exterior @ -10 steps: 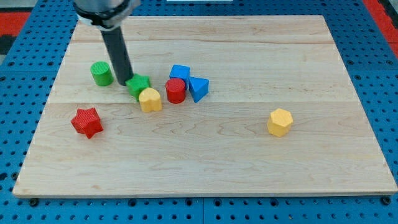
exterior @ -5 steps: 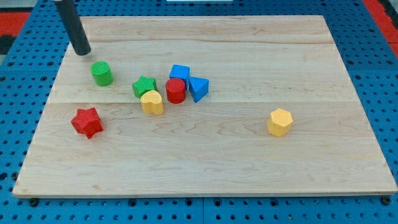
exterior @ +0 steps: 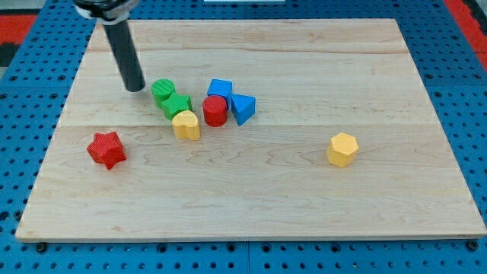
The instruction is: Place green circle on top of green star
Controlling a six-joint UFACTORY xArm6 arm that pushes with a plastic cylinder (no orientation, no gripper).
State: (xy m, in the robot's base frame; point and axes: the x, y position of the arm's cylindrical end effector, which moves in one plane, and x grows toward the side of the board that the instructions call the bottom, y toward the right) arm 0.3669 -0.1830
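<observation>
Camera view looks down at a slant on a pale wooden board (exterior: 251, 205) with long grain lines, and this board lies on a blue pegboard (exterior: 23, 144) full of small holes; a red strip of surface (exterior: 19, 27) shows at the upper left corner of the frame.

Nearest to the bottom of the frame, at the lower left of the board, stands a red star (exterior: 105, 149), alone. To the right, well apart from all others, is a yellow hexagon (exterior: 342, 149).

Higher up, left of the middle, the blocks make a tight group. A yellow block with a rounded shape (exterior: 186, 124) touches the green star (exterior: 177, 105) just above it. A red cylinder (exterior: 215, 110) is just beside them on the right, with a blue triangle (exterior: 243, 108) against its right side and a blue cube (exterior: 220, 89) behind it.

The green circle (exterior: 162, 91) sits against the upper left edge of the green star, touching it.

My tip (exterior: 135, 87) rests on the board just to the left of the green circle, with a small gap. The dark rod rises toward the top left of the frame. The arm has no pincer, so no open or closed state can be told.
</observation>
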